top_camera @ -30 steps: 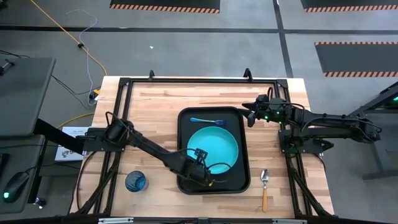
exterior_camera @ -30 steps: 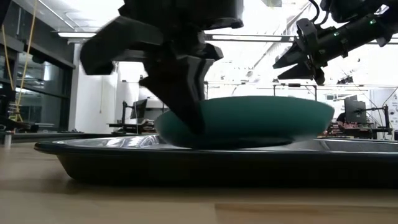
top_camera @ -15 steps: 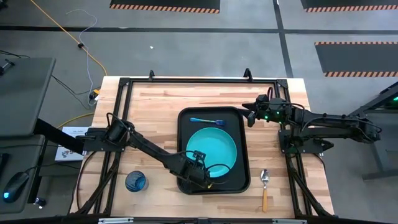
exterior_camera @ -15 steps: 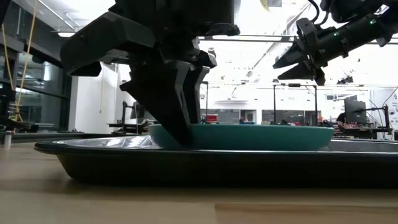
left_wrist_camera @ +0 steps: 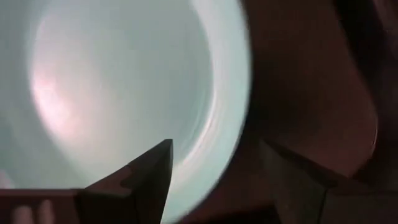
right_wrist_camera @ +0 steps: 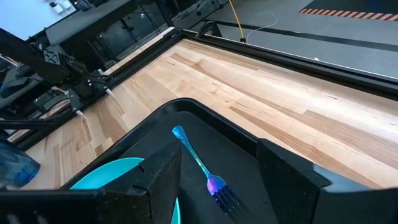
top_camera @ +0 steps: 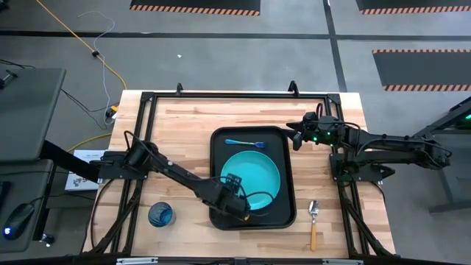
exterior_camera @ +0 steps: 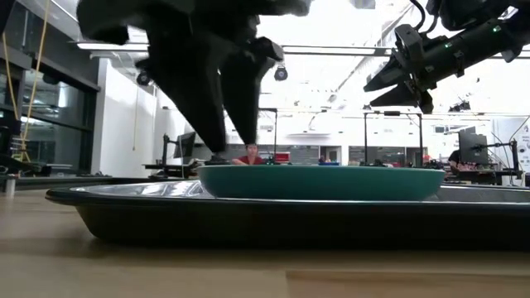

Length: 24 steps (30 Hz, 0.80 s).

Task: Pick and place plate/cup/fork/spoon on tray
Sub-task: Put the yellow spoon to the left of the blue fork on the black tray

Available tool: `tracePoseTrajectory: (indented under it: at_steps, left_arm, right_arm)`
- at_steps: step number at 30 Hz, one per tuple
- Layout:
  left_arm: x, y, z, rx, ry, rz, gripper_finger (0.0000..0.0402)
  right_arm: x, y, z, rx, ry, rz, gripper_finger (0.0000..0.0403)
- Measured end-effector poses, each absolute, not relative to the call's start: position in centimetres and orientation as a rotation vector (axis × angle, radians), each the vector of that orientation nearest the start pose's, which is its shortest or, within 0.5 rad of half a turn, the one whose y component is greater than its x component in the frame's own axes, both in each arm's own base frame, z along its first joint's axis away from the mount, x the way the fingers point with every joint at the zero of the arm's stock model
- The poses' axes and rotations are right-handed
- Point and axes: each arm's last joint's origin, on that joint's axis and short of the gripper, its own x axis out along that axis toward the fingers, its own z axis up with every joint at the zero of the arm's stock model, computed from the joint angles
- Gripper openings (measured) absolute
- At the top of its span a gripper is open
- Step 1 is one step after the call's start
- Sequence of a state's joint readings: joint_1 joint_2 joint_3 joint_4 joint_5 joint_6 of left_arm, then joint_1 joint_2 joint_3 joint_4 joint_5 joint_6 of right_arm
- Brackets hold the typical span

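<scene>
While the plate [top_camera: 252,174] sits flat in the tray [top_camera: 285,213], the left gripper [top_camera: 237,197] hangs wide at its 7 o'clock rim. Right gripper [top_camera: 296,135] waits wide near the tray's 1 o'clock corner.

Grey floor [top_camera: 221,59] (perhaps concrete), hazard stripes [top_camera: 195,8]

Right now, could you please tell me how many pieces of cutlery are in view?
2: the fork lies on the tray beyond the plate; the spoon lies on the table, right of the tray. None appears hidden.
</scene>
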<state>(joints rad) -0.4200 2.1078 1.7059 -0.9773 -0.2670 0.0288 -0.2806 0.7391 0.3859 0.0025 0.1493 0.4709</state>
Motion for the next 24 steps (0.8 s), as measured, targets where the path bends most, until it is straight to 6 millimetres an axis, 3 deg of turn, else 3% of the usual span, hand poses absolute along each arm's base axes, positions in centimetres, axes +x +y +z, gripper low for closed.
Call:
tracePoseTrajectory:
  at_steps: [6, 12, 16, 24]
  left_arm:
    - [37.4, -14.9, 23.2, 0.491, 1.335, -0.028, 0.0229]
    - [34.9, -12.9, 26.7, 0.391, 1.093, 0.036, 0.0224]
    - [31.6, -10.6, 26.9, 0.294, 0.871, 0.05, 0.0223]
    - [24.9, -4.9, 24.5, 0.124, 0.443, 0.137, 0.0223]
  right_arm:
    - [15.8, -5.0, 21.9, 0.484, 0.26, -0.498, 0.0201]
    - [15.7, -4.9, 21.6, 0.486, 0.294, -0.499, 0.0201]
    - [15.7, -4.9, 21.3, 0.488, 0.32, -0.502, 0.0201]
    - [15.8, -4.9, 21.1, 0.489, 0.338, -0.503, 0.0201]
